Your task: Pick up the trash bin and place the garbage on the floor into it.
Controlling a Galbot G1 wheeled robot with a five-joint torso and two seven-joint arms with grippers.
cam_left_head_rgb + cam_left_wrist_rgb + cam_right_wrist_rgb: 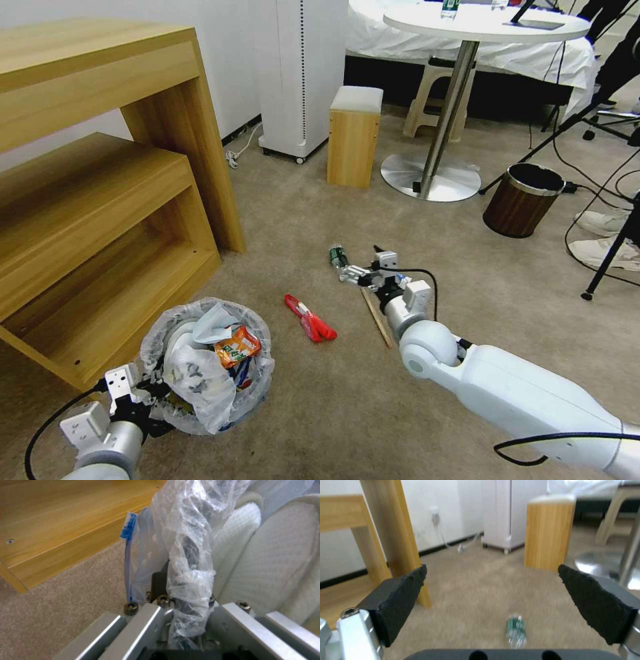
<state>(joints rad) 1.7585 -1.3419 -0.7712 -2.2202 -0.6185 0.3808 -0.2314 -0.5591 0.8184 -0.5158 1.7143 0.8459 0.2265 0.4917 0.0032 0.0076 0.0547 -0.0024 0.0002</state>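
The left end effector (137, 393) sits low by the robot, pinching the bagged rim of the bin (203, 363). In the left wrist view the crinkly bag (186, 555) runs between its metal fingers (146, 620). The bin rests on the floor (320, 413), right by the big wooden shelf (100, 200). It is full: white slippers (266, 555), a white-blue bag (197, 387), an orange wrapper (237, 347) and a tissue (213, 320).

The right arm (520, 393) reaches far out over the carpet. Its end effector (357, 272) is low, with its black pads (400, 597) spread wide apart. The small bottle (338, 256) lies on the floor just in front of it, between the pads in the right wrist view.

A wooden stick (377, 319) lies beside that arm. A red wrapper (310, 320) lies between the bin and the stick.

Farther off stand a round white surface (487, 23), a white tower (300, 73), a wood stool (353, 137) and a brown bin (523, 199). Nothing blocks the bottle.
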